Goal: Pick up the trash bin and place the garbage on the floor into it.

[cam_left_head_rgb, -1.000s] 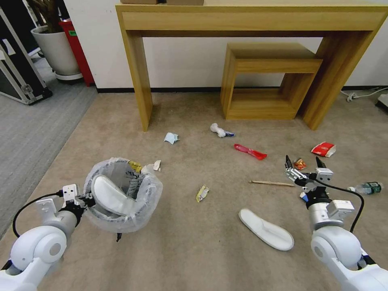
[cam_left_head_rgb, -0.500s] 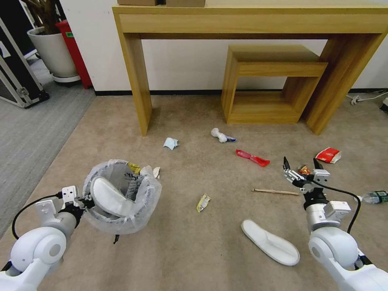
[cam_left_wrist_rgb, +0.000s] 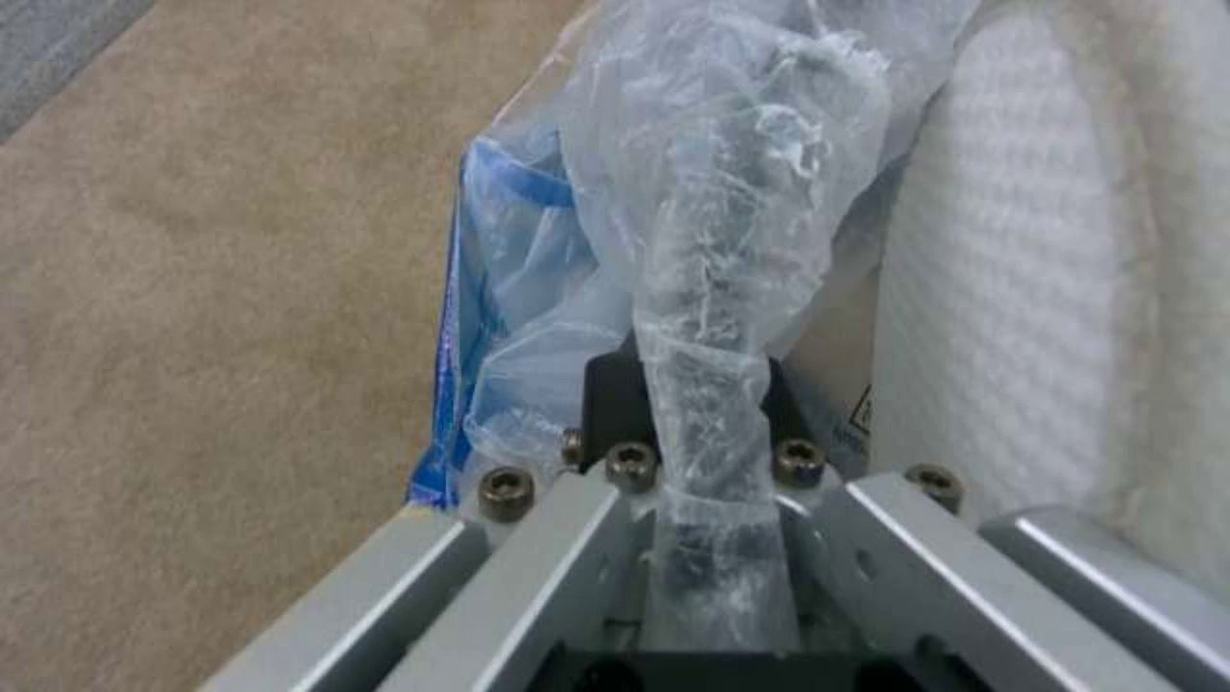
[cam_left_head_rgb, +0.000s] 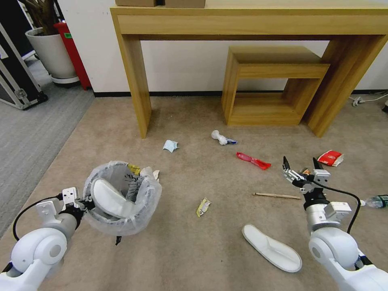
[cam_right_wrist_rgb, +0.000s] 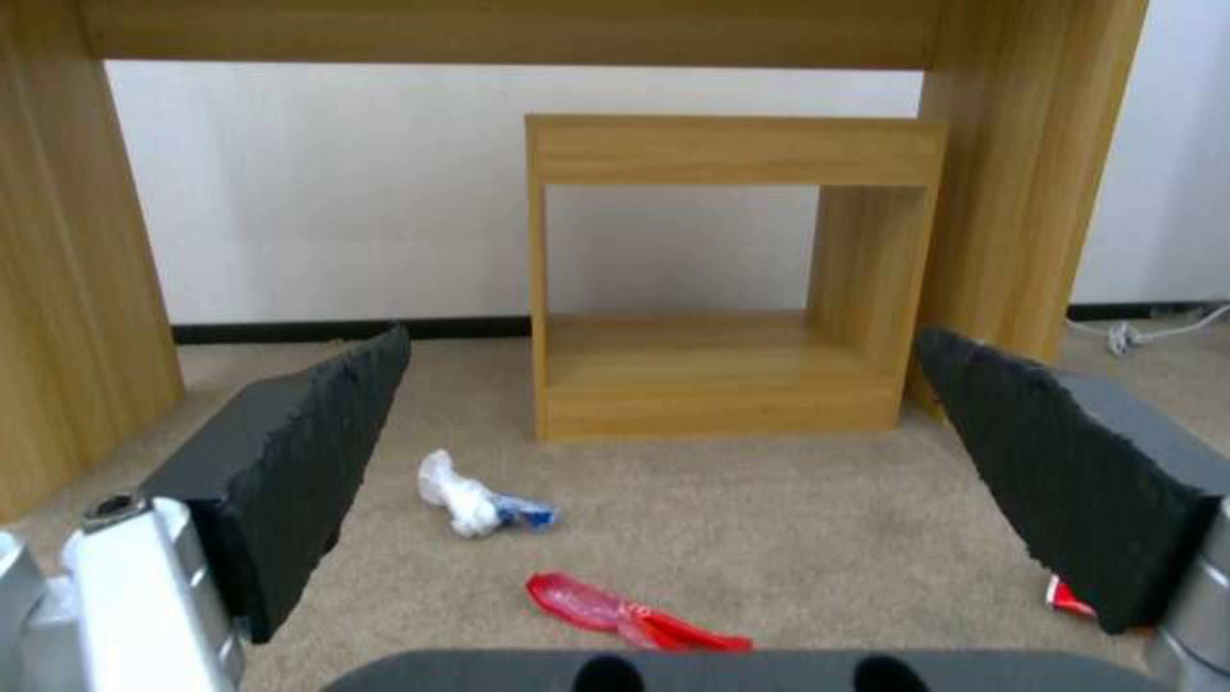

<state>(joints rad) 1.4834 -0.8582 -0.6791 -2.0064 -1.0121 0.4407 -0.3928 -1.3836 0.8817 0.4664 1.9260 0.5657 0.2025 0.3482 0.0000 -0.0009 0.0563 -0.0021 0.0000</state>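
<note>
Left hand (cam_left_wrist_rgb: 699,538) clamped on trash bin (cam_left_head_rgb: 121,198) rim; right hand (cam_left_head_rgb: 301,165) spread wide above wooden stick (cam_left_head_rgb: 277,195).

You see the trash bin (cam_left_head_rgb: 121,198) lined with crinkly, translucent plastic, and a slipper (cam_left_head_rgb: 108,199) of soft, waffle-textured white cloth inside it. The carpet (cam_left_head_rgb: 194,250) looks matt and short-napped. On the right, the right gripper (cam_left_head_rgb: 301,165) carries rough matt black pads (cam_right_wrist_rgb: 307,461) on brushed metal. At the far wall, the table (cam_left_head_rgb: 250,20) shows smooth wood grain with a slight sheen.
</note>
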